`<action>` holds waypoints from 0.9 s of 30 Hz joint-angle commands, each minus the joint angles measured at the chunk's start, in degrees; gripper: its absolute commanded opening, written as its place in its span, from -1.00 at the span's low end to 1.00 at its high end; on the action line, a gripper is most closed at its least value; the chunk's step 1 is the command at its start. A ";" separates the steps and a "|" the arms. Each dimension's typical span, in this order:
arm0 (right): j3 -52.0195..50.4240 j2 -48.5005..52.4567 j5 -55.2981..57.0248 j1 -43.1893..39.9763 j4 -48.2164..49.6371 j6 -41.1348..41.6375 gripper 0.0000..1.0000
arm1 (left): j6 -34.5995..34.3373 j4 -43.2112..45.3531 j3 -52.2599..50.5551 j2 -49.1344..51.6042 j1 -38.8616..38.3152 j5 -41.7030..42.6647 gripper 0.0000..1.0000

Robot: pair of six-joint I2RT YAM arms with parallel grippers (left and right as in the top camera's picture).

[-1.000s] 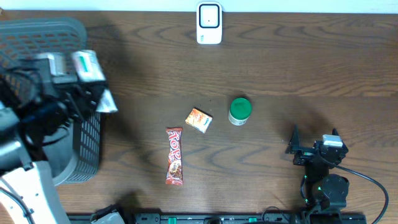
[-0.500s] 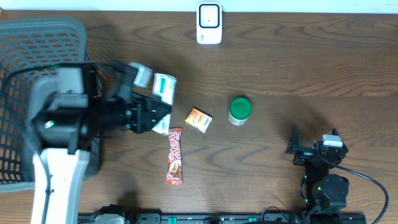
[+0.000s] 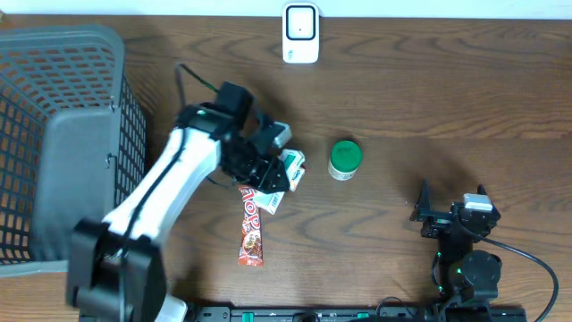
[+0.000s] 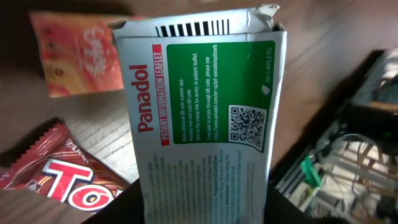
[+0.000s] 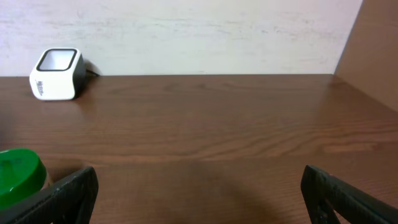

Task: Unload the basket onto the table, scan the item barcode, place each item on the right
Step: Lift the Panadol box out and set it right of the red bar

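My left gripper point(image 3: 271, 174) point(image 4: 202, 210) is shut on a white and green Panadol box point(image 4: 199, 118) point(image 3: 292, 162), its dark fingers point(image 4: 121, 208) pressing both long sides. The box hangs just above the table centre. Its barcode point(image 4: 191, 28) is on the far end flap, away from the wrist camera. Under and beside the box lie an orange packet point(image 4: 74, 53) and a red Top chocolate bar point(image 3: 251, 228) point(image 4: 50, 180). The white scanner point(image 3: 301, 33) point(image 5: 56, 73) stands at the table's far edge. My right gripper point(image 3: 451, 204) point(image 5: 199, 186) stands open and holds nothing, near the front right.
A grey mesh basket point(image 3: 54, 89) fills the left side of the table. A green-lidded jar point(image 3: 344, 158) point(image 5: 18, 177) stands just right of the held box. A wall runs behind the scanner.
My left arm has swung right from over the basket to the table centre with the box in its grip. The right arm has not moved.
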 commanded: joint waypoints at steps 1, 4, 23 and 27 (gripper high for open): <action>-0.28 -0.20 0.11 -0.50 -0.02 -0.63 0.99 | 2.05 0.52 -0.28 5.20 -1.75 -3.39 -0.10; -0.31 -0.20 0.09 -0.48 -0.02 -0.66 0.99 | 2.21 0.92 -0.28 8.63 -3.54 -8.87 -0.10; -0.28 -0.20 0.11 -0.48 -0.02 -0.66 0.98 | 3.56 12.41 -10.75 10.27 -15.23 -14.47 0.02; -0.28 -0.20 0.09 -0.48 -0.02 -0.63 0.98 | 3.74 15.54 -11.52 10.25 -16.63 -15.04 0.20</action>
